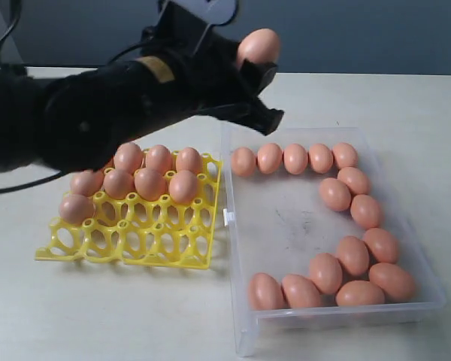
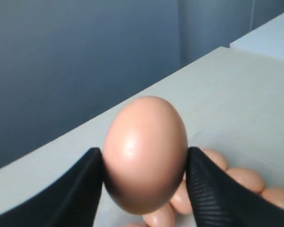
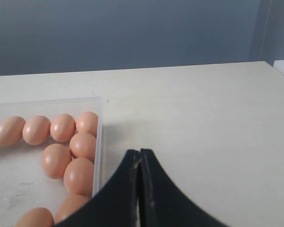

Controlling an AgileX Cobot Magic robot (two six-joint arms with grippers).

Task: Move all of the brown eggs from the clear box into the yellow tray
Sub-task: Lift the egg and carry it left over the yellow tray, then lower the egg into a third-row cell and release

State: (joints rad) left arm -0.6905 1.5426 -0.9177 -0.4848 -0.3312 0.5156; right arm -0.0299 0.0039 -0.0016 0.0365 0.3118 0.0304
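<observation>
Surface: pale cream table [image 1: 376, 98] | Room: plain dark blue-grey wall [image 3: 132, 33] behind | Left gripper [image 2: 144, 158]: black, holds one smooth brown egg [image 1: 258, 45] high in the air | Right gripper [image 3: 140, 165]: pinched tight, holding nothing | Clear plastic box [image 1: 240, 331]: more brown eggs [image 1: 334, 193] along its sides | Bright yellow plastic egg tray [image 1: 165, 244]: just beside the box, eggs in its back cups

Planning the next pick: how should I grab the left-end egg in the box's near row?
Take that egg from straight above, across its widest middle, fingers on its far and near sides: the far side faces bare floor, while the next egg touches its right. The clear box wall looks close in front, so clearance may be tight.
</observation>
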